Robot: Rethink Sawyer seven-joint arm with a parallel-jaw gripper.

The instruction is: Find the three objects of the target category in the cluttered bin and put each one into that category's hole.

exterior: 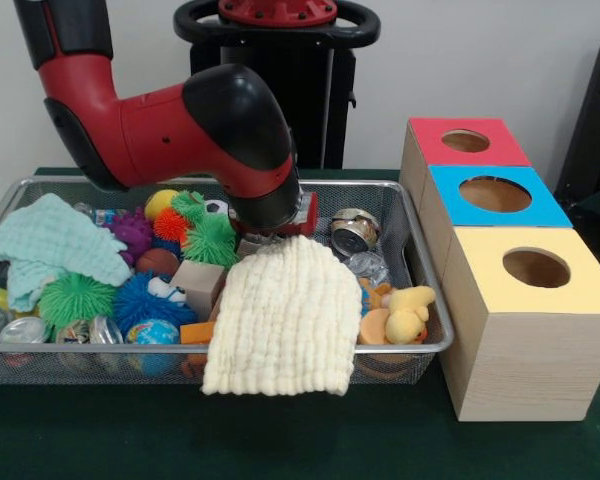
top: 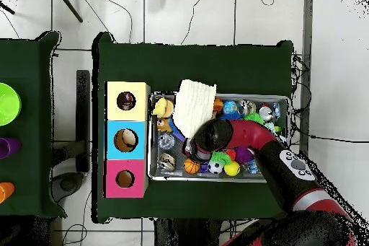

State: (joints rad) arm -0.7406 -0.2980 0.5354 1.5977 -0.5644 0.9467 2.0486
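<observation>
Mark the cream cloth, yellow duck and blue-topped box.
cream cloth (exterior: pixel 285 315), front view, middle of the cloth
yellow duck (exterior: pixel 408 312), front view, its body
blue-topped box (exterior: pixel 540 207), front view, bare blue top

Bulky red-and-black jointed arm (exterior: pixel 195 125)

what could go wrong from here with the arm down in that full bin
The cream cloth hangs over the wire bin's front rim; lifting it could drag it out entirely. The gripper is buried among tightly packed toys, so it might snag the green spiky ball beside it.
</observation>
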